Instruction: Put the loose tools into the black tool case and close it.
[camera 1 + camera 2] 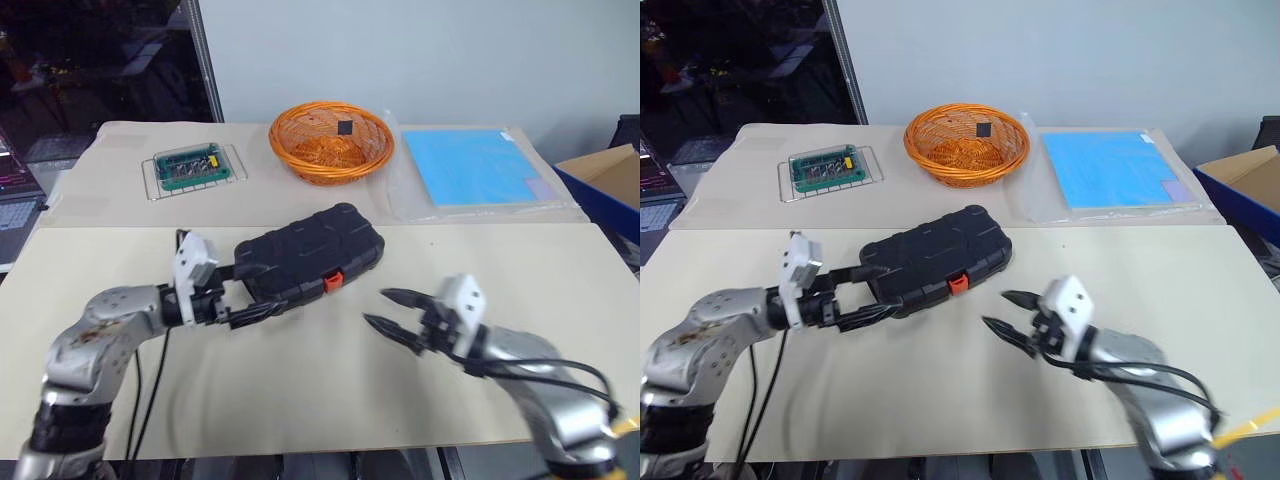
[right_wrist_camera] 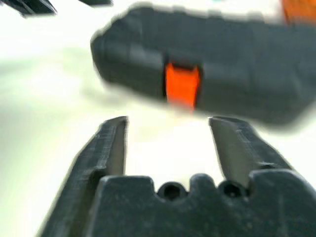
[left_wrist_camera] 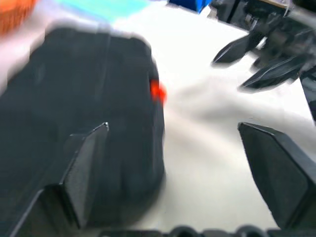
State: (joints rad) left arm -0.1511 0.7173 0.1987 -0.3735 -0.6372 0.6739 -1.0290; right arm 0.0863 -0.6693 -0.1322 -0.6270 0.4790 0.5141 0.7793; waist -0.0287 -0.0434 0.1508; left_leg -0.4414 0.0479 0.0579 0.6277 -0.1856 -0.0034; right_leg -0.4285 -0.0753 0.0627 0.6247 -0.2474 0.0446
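The closed tool case (image 1: pixel 310 252), likely stiff, smooth plastic and fairly heavy, lies just ahead of the empty, spread left gripper (image 1: pixel 262 298) and right gripper (image 1: pixel 392 309), best held by its long edges

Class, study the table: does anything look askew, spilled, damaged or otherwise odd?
Nothing is spilled or broken. The black tool case lies shut, orange latch facing the robot, but skewed diagonally to the table edge. Both the left pincer and the right pincer are open and empty.
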